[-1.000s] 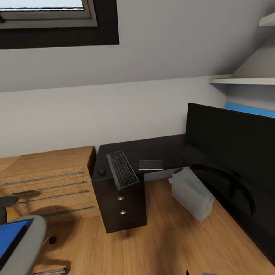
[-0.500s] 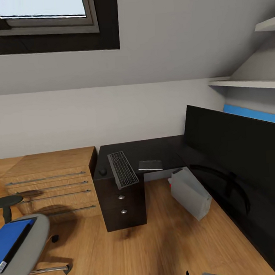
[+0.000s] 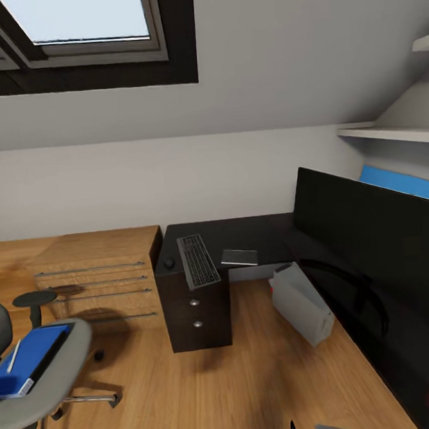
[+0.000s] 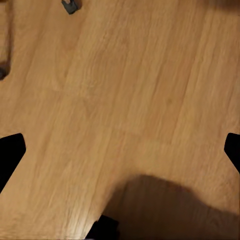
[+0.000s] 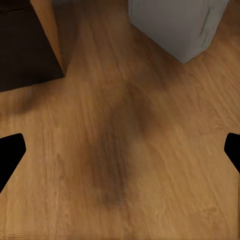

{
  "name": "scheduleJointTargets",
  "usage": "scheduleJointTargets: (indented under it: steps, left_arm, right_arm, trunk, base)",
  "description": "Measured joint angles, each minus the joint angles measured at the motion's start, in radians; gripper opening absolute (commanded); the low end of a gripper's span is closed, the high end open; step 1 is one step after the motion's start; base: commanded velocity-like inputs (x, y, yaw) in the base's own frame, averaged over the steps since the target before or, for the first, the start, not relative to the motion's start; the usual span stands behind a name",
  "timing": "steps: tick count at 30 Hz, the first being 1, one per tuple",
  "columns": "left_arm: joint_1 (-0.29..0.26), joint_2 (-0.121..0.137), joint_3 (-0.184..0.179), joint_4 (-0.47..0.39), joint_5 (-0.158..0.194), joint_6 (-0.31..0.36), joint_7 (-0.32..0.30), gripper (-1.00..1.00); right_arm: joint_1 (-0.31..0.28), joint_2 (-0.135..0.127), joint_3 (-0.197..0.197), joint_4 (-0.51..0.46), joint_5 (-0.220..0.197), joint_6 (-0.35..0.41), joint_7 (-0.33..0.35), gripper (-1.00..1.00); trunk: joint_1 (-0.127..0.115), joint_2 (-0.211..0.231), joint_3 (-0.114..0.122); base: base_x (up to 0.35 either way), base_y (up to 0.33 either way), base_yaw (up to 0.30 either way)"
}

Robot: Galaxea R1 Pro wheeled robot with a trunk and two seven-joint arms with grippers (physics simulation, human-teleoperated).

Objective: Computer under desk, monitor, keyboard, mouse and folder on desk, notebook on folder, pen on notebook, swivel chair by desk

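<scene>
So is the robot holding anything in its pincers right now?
No, nothing. Both wrist views show each pincer's fingers spread wide with only bare wooden floor between them. The blue folder lies on the swivel chair.

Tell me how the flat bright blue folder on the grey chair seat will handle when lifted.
The flat bright blue folder looks thin and broad, so probably light but may flex. The slim white pen lying on it will likely roll off if it tilts. It overhangs the grey chair seat, so an edge grip seems feasible.

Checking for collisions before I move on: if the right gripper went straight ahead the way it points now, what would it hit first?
Most likely the bare wood floor. The right gripper points down at it, with the computer and desk off to the sides.
</scene>
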Motion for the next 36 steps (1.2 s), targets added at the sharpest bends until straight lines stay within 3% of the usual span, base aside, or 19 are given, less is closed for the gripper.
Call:
scheduleJointTargets:
  steps: [9,16,36]
  left_arm:
    - [0.0,0.003,0.008,0.001,0.052,-0.003,0.0,1.0]
    - [0.0,0.002,0.009,0.001,0.057,-0.003,-0.001,1.0]
    - [0.0,-0.001,0.007,0.0,0.056,0.006,-0.002,1.0]
  right_arm:
    - [0.002,-0.002,-0.001,0.0,0.0,-0.024,0.001,1.0]
    - [0.003,-0.003,-0.002,0.0,0.0,-0.024,0.001,1.0]
    - [0.003,-0.005,0.001,-0.001,0.0,-0.025,0.001,1.0]
  trunk:
    - [-0.035,0.063,0.025]
    - [-0.061,0.112,0.044]
    - [-0.138,0.252,0.107]
  base:
    - [-0.03,-0.052,0.263]
    - [-0.178,-0.004,0.11]
    - [-0.322,0.0,0.005]
